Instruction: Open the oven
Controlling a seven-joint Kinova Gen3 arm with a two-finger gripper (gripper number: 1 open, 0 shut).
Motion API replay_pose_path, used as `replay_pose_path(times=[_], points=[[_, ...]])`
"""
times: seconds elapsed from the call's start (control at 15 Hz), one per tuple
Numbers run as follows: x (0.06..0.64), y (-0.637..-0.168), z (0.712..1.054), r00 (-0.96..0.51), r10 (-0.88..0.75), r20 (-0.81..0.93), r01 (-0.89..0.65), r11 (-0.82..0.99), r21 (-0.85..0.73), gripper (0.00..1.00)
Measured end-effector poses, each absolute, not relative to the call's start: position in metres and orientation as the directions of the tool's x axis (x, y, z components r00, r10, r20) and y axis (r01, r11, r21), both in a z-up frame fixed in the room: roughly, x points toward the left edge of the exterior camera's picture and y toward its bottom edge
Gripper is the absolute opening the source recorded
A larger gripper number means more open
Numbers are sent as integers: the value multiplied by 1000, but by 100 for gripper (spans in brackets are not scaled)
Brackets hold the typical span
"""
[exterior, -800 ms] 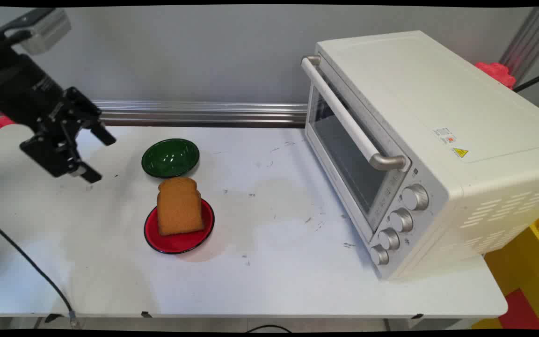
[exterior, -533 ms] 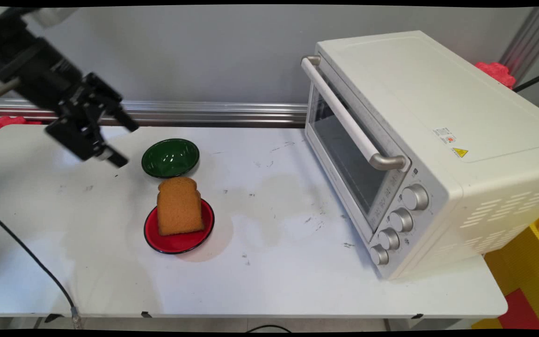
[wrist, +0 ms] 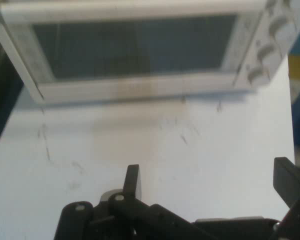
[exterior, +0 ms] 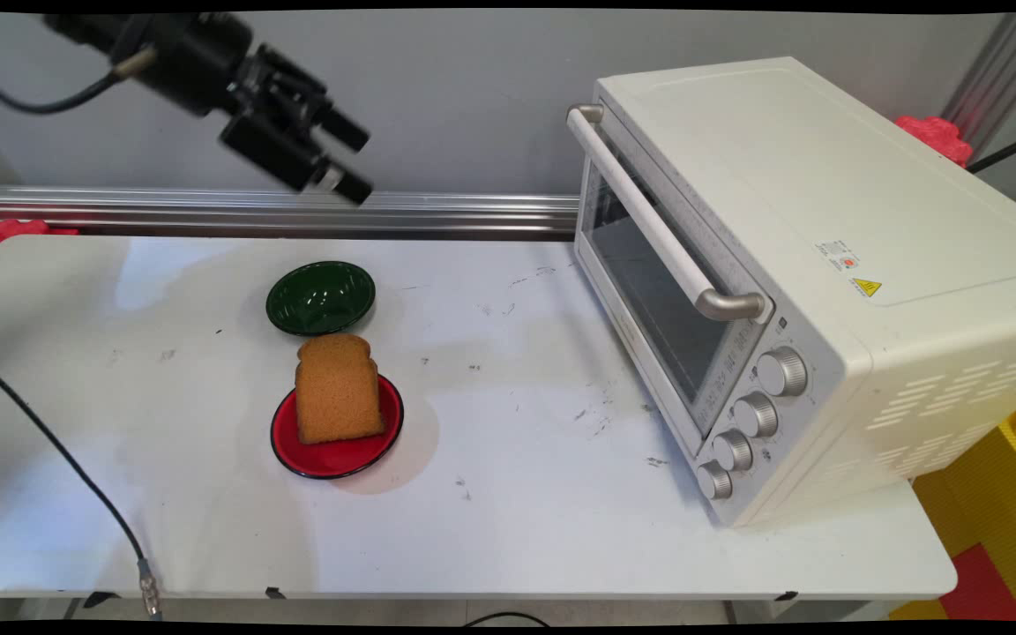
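Toaster oven (exterior: 825,265) fills the right side of the main view, door shut, sitting on the white table (exterior: 517,529). In the hand view we're looking straight at it (wrist: 135,50) across the top of the frame. The gripper (exterior: 355,166) hangs high in the upper left, fingers spread wide and nothing between them, and the hand view (wrist: 210,182) shows the same. Below it, left of centre, sit a green bowl (exterior: 320,297) and a bread slice (exterior: 338,388) on a red plate (exterior: 336,463), all well apart from the gripper. We'd judge the oven heavy and rigid, not a thing to lift. Its long door handle (exterior: 649,216) looks like the natural hold, stiff, smooth, perhaps slippery. The knobs (exterior: 755,414) are small.
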State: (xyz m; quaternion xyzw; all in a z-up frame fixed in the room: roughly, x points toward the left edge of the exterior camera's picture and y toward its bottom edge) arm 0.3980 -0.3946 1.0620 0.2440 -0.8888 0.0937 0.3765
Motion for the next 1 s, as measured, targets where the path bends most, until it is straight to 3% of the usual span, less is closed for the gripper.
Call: replay_pose_path(times=[0.6, 0.67, 1.0], points=[[387, -423, 1074, -522, -320, 791, -514, 858, 9, 100], [386, -425, 1074, -521, -316, 793, -510, 860, 8, 0], [384, -434, 1076, -519, -317, 794, -507, 862, 13, 0]])
